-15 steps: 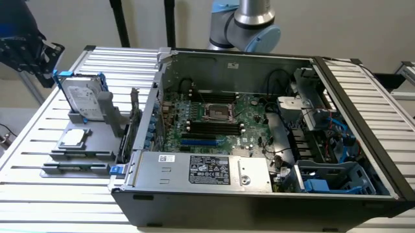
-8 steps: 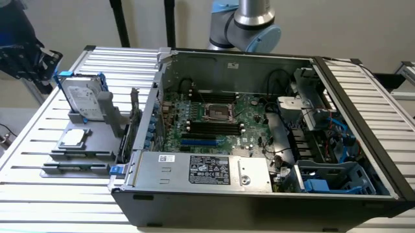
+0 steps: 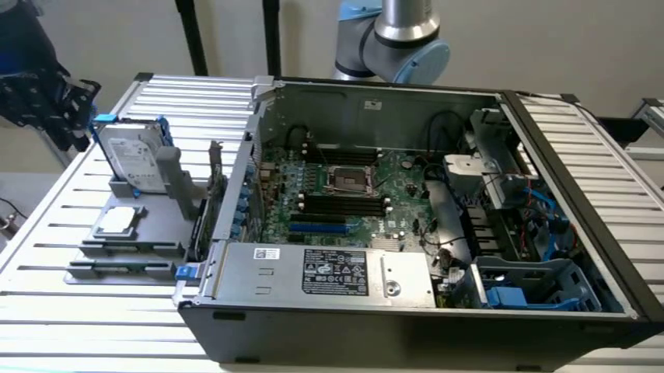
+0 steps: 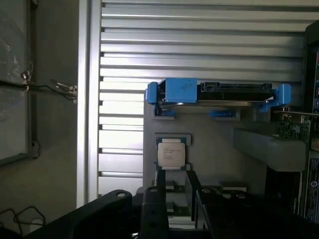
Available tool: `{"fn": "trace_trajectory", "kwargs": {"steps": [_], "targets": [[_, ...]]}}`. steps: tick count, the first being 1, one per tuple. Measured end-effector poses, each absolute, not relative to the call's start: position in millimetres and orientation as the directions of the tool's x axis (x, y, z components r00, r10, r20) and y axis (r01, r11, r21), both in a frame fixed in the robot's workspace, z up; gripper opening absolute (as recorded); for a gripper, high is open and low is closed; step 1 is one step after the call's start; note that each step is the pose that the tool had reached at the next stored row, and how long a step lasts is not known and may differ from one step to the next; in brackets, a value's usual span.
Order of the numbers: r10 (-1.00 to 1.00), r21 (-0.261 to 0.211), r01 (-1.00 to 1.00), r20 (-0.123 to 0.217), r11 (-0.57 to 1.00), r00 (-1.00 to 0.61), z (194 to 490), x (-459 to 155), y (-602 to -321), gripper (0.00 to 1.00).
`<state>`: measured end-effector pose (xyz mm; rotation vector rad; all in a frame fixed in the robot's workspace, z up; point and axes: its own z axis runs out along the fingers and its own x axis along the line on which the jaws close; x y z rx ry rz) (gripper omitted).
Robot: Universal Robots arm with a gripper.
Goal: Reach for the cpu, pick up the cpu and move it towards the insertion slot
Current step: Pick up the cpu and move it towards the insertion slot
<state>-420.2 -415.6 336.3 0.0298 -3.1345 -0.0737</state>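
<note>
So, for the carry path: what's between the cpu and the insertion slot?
Exterior view: between cpu and insertion slot stand a grey post, an upright card and the case wall.

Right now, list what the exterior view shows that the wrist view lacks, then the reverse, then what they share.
Exterior view: the inside of the computer case, with the socket on its green board, the power supply, and the robot arm behind the case.
Wrist view: the gap between the dark fingers.
Shared: the chip lying flat on the grey tray, the hard drive standing in its blue frame, and the slatted table.
</note>
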Motion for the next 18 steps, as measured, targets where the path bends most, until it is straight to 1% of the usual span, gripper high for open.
{"fn": "trace_trajectory", "kwargs": {"steps": [2,3,4,5,6,7,8,9,10,18], "targets": [[-0.019,0.047,-0.019,0.006,0.999,-1.000,336,-420,-416,0.42],[-0.019,0.047,-0.019,0.006,0.999,-1.000,336,-420,-416,0.42],[-0.019,0.047,-0.019,0.006,0.999,-1.000,336,-420,-416,0.53],[-0.019,0.047,-0.019,0.006,0.999,-1.000,336,-420,-417,0.53],[-0.019,0.047,-0.019,0.006,0.999,-1.000,336,-420,-417,0.59],[-0.019,0.047,-0.019,0.006,0.999,-1.000,336,-420,-417,0.59],[-0.019,0.047,-0.019,0.006,0.999,-1.000,335,-420,-417,0.65],[-0.019,0.047,-0.019,0.006,0.999,-1.000,334,-420,-417,0.65],[-0.019,0.047,-0.019,0.006,0.999,-1.000,333,-420,-417,0.71],[-0.019,0.047,-0.019,0.006,0.999,-1.000,318,-420,-422,0.71]]}}
